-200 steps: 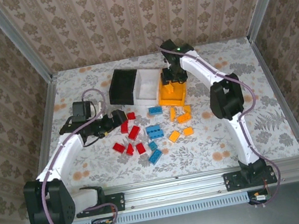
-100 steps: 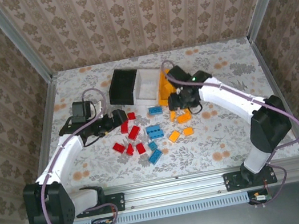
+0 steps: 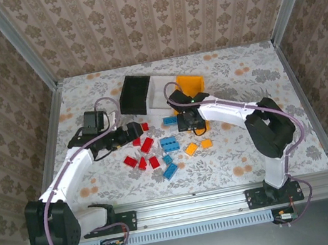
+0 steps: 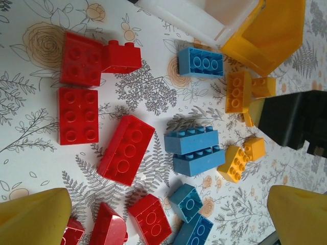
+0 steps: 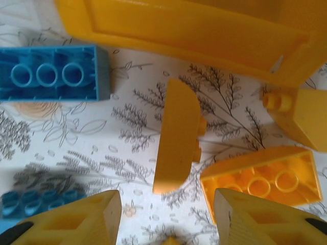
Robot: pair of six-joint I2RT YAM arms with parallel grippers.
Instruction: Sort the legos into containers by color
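A lab-style robot test booth: wallpaper-patterned panels [image 3: 152,17] in a metal frame [image 3: 18,43] stand around the flower-print table [image 3: 317,127], with a mounting rail [image 3: 196,199] along its near edge.

Left end effector [image 4: 166,217] spread; right [image 5: 168,219] half open.

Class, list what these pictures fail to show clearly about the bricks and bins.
- Top view: the inside of the black bin is too dark to check.
- Left wrist view: a red brick is cut by the bottom edge.
- Right wrist view: a blue brick sits half behind a yellow finger.
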